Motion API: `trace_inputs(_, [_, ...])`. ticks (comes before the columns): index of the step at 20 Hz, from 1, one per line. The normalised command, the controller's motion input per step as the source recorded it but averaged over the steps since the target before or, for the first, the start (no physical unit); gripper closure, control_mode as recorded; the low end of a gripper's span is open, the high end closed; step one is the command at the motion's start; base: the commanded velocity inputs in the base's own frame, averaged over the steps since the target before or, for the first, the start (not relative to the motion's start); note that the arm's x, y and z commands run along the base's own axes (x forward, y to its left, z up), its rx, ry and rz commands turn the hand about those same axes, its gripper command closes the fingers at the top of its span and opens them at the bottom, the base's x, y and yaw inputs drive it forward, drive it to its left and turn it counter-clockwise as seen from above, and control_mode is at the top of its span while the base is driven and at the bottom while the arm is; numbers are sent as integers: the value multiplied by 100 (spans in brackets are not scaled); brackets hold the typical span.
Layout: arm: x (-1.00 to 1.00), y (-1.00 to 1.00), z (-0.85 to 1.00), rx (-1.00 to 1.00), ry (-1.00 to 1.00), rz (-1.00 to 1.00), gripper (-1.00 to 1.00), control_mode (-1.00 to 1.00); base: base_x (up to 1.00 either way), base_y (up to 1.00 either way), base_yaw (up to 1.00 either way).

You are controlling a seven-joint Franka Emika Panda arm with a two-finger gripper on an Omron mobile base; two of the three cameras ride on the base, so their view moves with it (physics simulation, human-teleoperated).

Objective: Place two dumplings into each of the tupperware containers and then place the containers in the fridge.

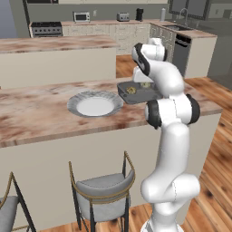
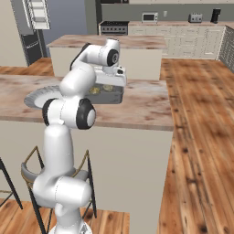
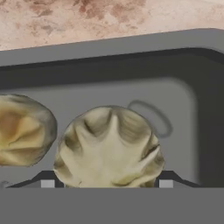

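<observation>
My gripper (image 3: 106, 183) sits low in a container (image 3: 131, 57), jaws apart, straddling a dumpling (image 3: 108, 148) that rests on the floor of the tray. I judge it released, not gripped. A second dumpling (image 3: 24, 129) lies just beside it, so this tray looks filled. The container (image 1: 136, 93) stands on the counter (image 1: 41, 113) beside the empty plate (image 1: 95, 105). To finish well I would lift straight up, keeping the tips clear of both dumplings and the rim, before reaching for the tray edge. I cannot see the fridge from here.
</observation>
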Motion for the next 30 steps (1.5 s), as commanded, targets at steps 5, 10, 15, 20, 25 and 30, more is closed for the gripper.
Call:
trace_inputs(5, [1, 0, -15, 0, 12, 0, -100, -100, 0, 0, 0])
trace_inputs(10, [0, 0, 0, 0, 1, 0, -100, -100, 0, 0, 0])
trace_inputs(15, [-2, 0, 2, 0, 0, 0, -100, -100, 0, 0, 0])
trace_inputs(20, [-30, -8, 23, 0, 0, -5, -100, -100, 0, 0, 0])
trace_inputs(25, [-71, -39, 37, 0, 0, -12, -100, -100, 0, 0, 0])
trace_inputs(30, [-46, -73, -4, 0, -1, -16, -100, -100, 0, 0, 0])
